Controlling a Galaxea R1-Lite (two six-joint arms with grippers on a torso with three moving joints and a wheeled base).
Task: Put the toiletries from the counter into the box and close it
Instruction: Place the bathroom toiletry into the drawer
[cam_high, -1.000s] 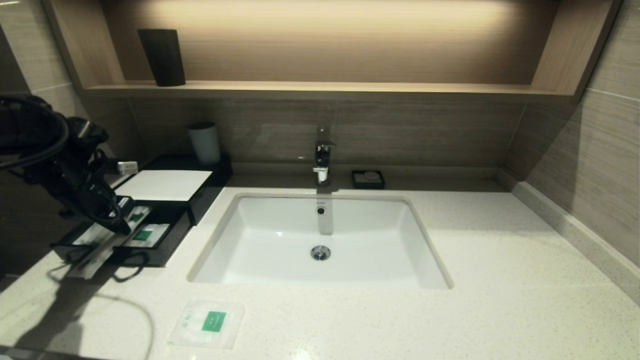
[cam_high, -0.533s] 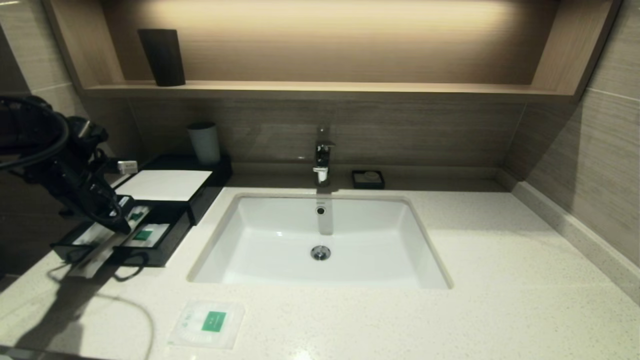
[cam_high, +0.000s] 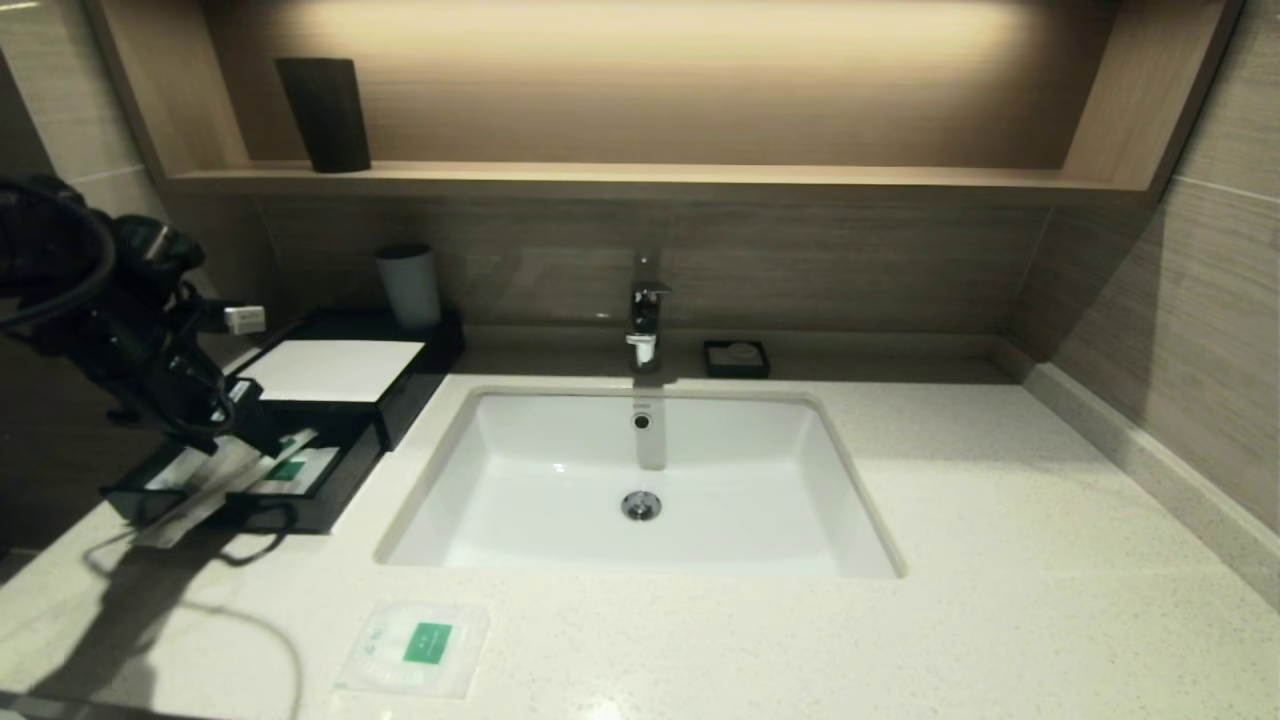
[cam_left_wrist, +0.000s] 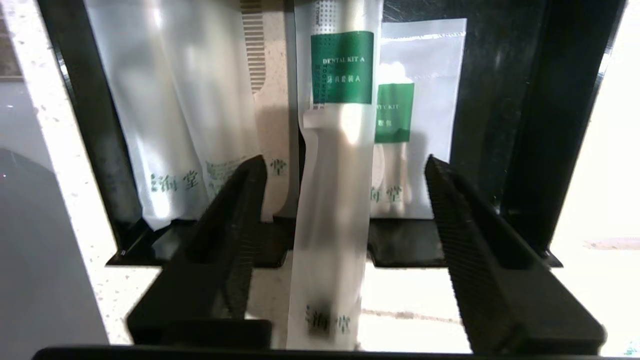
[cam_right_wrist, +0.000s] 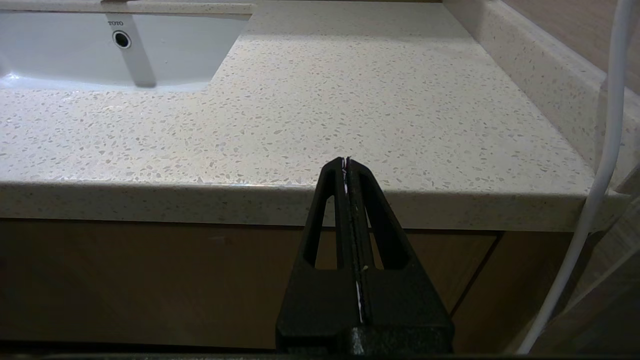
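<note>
At counter's (cam_high: 1000, 560) far-left corner, left gripper (cam_left_wrist: 345, 170) hangs w/ jaws apart over slim packet (cam_left_wrist: 335, 175); overhanging drawer (cam_high: 330, 495) front, could jam closing.

- left pincer (cam_left_wrist: 345, 185) hangs out at the far left, angled downward, fingers spread wide apart
- right pincer (cam_right_wrist: 346, 165) sits parked low, fingers pressed together

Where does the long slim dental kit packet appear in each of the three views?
Head view: the dental kit packet lies slanted over the open drawer's front edge, at far left, below the left gripper.
Left wrist view: the packet runs down the centre, between the open fingers.
Right wrist view: not in it.
Shared landmark: the black box.
</note>
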